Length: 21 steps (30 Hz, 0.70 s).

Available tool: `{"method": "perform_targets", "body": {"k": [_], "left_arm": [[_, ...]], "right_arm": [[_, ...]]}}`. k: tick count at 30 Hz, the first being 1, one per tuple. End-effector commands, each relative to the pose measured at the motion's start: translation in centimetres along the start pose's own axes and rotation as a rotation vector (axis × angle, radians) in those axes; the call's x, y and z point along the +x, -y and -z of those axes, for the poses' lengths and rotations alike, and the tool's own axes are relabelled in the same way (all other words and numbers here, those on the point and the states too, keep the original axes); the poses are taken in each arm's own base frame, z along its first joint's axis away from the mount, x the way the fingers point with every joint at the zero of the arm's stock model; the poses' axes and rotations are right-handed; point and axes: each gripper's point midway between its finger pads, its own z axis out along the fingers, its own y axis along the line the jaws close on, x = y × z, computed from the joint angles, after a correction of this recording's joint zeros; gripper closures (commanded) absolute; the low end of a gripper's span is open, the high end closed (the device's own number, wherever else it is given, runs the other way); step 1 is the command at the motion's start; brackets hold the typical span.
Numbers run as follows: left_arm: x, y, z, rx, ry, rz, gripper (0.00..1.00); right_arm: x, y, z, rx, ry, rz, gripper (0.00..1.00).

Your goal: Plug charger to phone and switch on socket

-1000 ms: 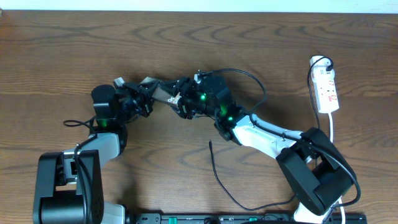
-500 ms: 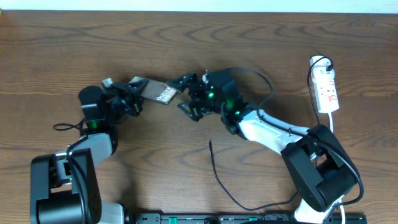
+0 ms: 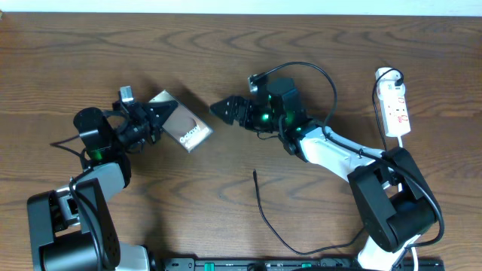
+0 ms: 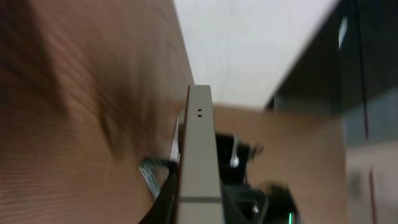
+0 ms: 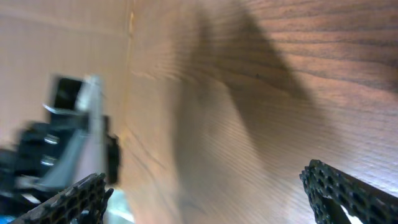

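Observation:
The phone (image 3: pixel 183 127), a brown-grey slab with white lettering, is held by its left end in my left gripper (image 3: pixel 153 118), tilted above the table. In the left wrist view the phone (image 4: pixel 199 143) shows edge-on between the fingers (image 4: pixel 200 208). My right gripper (image 3: pixel 224 110) is open and empty, a short gap to the right of the phone; its fingers (image 5: pixel 211 199) are spread wide over bare wood. The charger's black cable (image 3: pixel 265 218) lies on the table with its plug tip (image 3: pixel 254 174) free. The white socket strip (image 3: pixel 396 110) lies at the far right.
The strip's white cord (image 3: pixel 404 154) runs down the right side, and a black plug (image 3: pixel 397 76) sits at the strip's top end. The right arm's own black cable (image 3: pixel 316 71) loops above it. The table's far edge runs along the top.
The two grippers were together at the phone and have drawn apart. The left gripper carried the phone to the left. The right gripper moved right and now stands open.

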Motion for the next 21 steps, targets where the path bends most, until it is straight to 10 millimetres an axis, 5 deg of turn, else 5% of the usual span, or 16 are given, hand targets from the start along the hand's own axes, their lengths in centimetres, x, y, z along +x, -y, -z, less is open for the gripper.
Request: {"method": "perform_targets", "body": {"k": [1,8,17,21], "left_arm": [[3.2,2.0,0.6,0.09,-0.184,-0.234,0.92],[4.9,4.2,1.2,0.177,-0.271,-0.453,0.92],[3.3,4.6,2.0,0.173,-0.198,-0.489,0.92],[1.3,4.5,3.4,0.155,-0.116,-0.484,0.92]], "right_arm": [[-0.3,-1.7,0.5,-0.036,-0.002,0.231,0.01],[-2.0,-4.0,3.5,-0.033,0.054,0.297,0.01],[-4.4,-1.2,11.1,0.325,0.199,0.284,0.01],[-3.6,0.1,13.1,0.402,0.173,0.265,0.01]]}}
